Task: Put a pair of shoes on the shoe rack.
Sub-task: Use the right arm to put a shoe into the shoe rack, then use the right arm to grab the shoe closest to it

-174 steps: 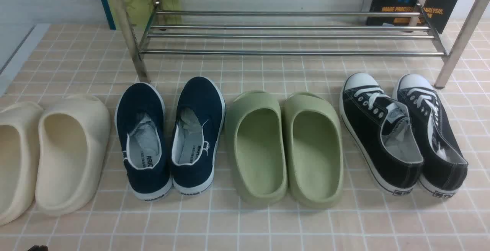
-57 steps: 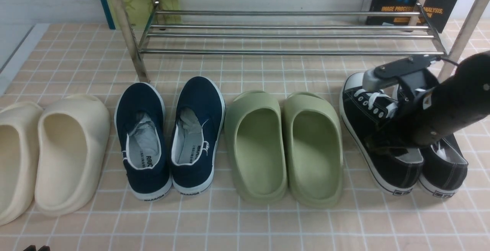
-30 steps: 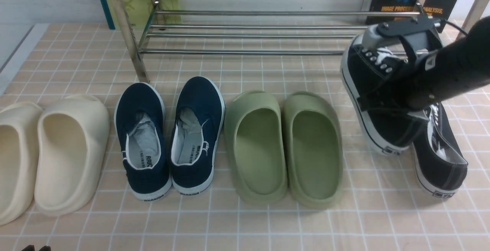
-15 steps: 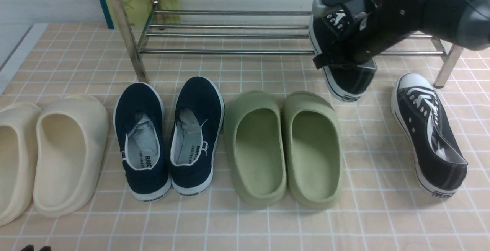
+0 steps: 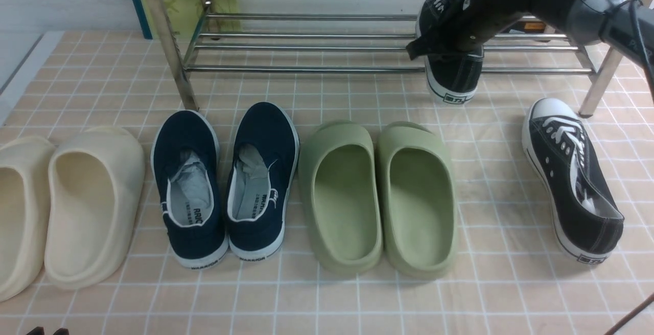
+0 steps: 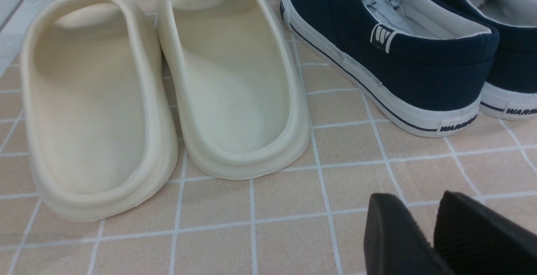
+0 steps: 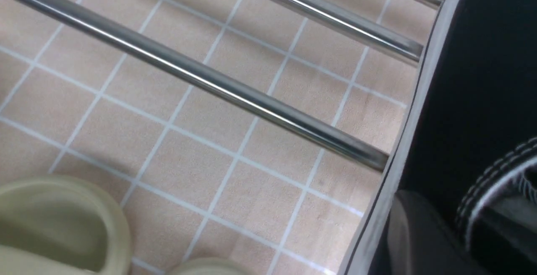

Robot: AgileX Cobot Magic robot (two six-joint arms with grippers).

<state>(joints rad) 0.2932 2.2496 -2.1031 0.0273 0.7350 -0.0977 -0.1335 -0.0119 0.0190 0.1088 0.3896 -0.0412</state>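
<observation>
Two black sneakers (image 5: 575,187) point far, long axes near-to-far, one at the shoe rack (image 5: 306,70); two cream clogs (image 5: 92,212), two navy slip-ons (image 5: 260,182), two green slippers (image 5: 419,202). Left hand (image 6: 423,199) spread; right hand (image 7: 449,210) nearly closed.

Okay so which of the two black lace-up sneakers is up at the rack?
The black sneaker at the right hand, overlapping the chrome bars; its mate sits alone on the tiled floor.
</observation>
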